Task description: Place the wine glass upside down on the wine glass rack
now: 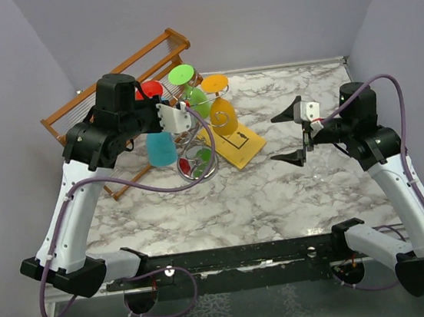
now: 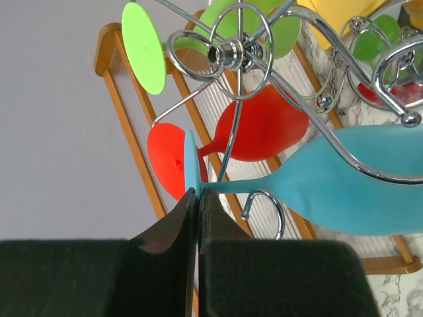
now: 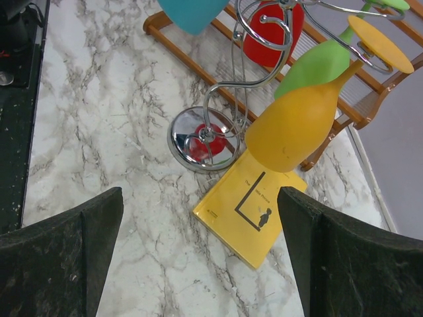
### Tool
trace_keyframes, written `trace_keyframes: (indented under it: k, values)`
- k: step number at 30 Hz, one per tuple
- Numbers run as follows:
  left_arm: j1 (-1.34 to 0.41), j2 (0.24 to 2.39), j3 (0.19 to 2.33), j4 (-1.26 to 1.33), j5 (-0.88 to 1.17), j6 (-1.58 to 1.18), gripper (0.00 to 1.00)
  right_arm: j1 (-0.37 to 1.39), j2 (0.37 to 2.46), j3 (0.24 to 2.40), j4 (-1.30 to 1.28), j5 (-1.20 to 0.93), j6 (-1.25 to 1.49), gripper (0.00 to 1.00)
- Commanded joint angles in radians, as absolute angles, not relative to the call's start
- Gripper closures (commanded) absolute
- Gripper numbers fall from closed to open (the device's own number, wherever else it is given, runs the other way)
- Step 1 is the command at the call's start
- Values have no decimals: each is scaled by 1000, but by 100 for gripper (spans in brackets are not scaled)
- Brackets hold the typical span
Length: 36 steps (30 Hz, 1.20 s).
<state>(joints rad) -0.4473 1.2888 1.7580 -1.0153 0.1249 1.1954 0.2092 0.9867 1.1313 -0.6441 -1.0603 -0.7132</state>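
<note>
My left gripper is shut on the thin round foot of the blue wine glass, which hangs bowl-down beside the silver wire wine glass rack. In the left wrist view the fingertips pinch the foot edge-on. The blue glass's stem runs between the rack's curled arms, and one arm crosses in front of the bowl. Red, green and yellow glasses hang on the rack. My right gripper is open and empty, right of the rack.
A brown wooden slatted rack leans behind the wire rack at the back left. A yellow book lies on the marble table by the rack's shiny round base. Grey walls enclose the table.
</note>
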Motion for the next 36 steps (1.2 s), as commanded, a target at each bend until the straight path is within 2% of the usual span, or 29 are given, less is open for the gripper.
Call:
trace_keyframes:
  k: [1, 20, 36]
  values:
    - [-455, 1277, 1730, -968, 76, 1170, 100, 207, 985, 1123, -651, -1057, -730, 0]
    - [-471, 1247, 1762, -1051, -52, 1163, 100, 207, 988, 1123, -658, -1055, -738, 0]
    - [-481, 1221, 1767, -1131, 92, 1148, 100, 206, 988, 1122, -660, -1051, -741, 0]
